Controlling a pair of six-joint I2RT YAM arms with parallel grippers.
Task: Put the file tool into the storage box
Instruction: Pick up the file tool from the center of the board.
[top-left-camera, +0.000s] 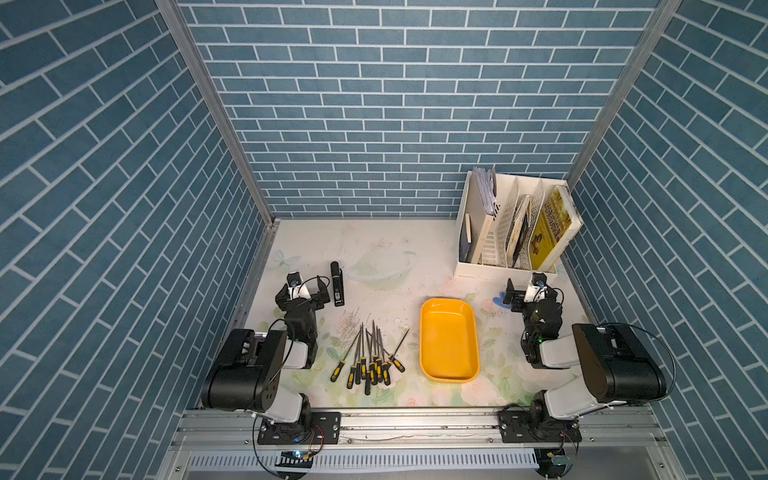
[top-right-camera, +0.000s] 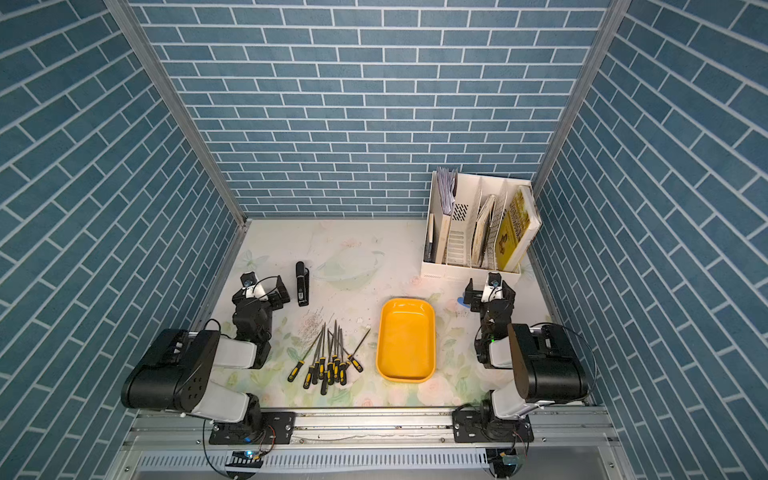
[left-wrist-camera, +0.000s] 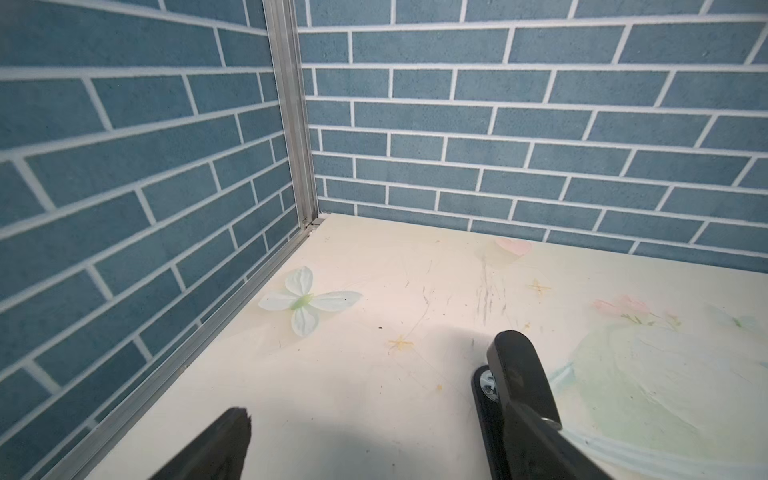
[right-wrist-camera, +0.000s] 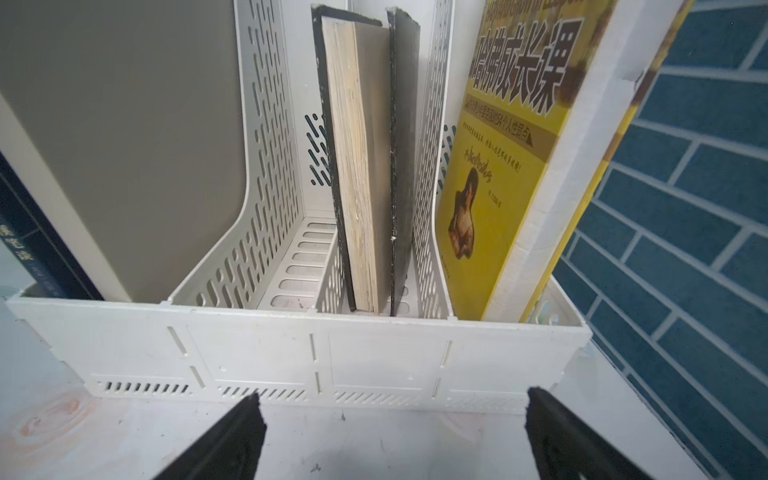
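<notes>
Seeing the files (top-left-camera: 370, 359) w/ black-yellow handles bunched in a pile on the bench (top-left-camera: 374, 249), just left of the storage box (top-left-camera: 449, 340), none in it. My L hand (top-left-camera: 303, 287) is spread wide, holding nothing, beside a black item (top-left-camera: 337, 284), maybe a stapler. R hand (right-wrist-camera: 395, 399) also released, facing the white book rack (right-wrist-camera: 291, 353).

Piled files (top-left-camera: 374, 368) lie beside the yellow-orange storage box (top-left-camera: 449, 340).

left gripper (top-left-camera: 303, 291): right flank blocked by stapler (top-left-camera: 337, 286), table (top-left-camera: 374, 249) ahead left bare | right gripper (right-wrist-camera: 395, 397): way ahead blocked by book rack (right-wrist-camera: 257, 357)
</notes>
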